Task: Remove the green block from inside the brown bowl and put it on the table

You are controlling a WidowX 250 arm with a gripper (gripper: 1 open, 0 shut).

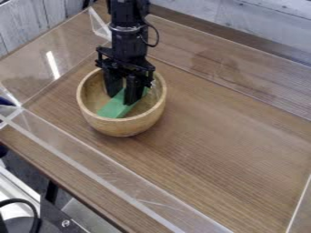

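The brown bowl stands on the table, left of the middle. Inside it the green block leans against the far inner wall, its lower end near the bowl's bottom. My black gripper reaches straight down into the bowl and its fingers are around the block's middle. The middle part of the block is hidden between the fingers.
Low clear acrylic walls edge the tabletop on all sides. The black arm rises from the bowl toward the top of the view. Bare wood-grain surface lies to the right of the bowl and in front of it.
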